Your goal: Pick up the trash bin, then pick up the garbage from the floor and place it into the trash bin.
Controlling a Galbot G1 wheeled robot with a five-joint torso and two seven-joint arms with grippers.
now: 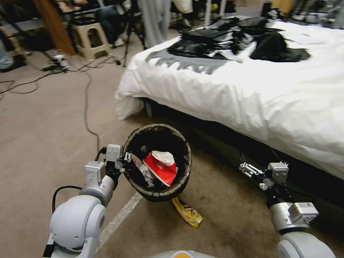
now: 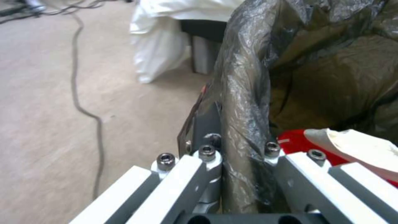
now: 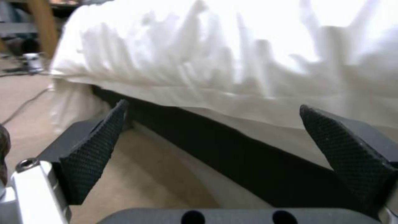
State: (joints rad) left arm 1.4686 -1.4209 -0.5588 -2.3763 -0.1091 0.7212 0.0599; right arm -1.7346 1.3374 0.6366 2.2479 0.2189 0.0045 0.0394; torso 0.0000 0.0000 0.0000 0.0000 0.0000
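While the left pincer (image 1: 125,160) grips the trash bin (image 1: 181,150) rim, right pincer (image 3: 215,149) spread wide, no writing legible.

One trash bin (image 1: 157,163), with one red-and-white carton (image 1: 161,166) inside. One yellow wrapper (image 1: 187,212) on the floor. One bed (image 1: 251,93). One beige stool (image 1: 89,39). Two grippers: left (image 1: 126,157), right (image 1: 247,168).

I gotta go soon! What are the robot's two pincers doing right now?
Left pincer: shut on the bin rim.
Right pincer: open, holding nothing.
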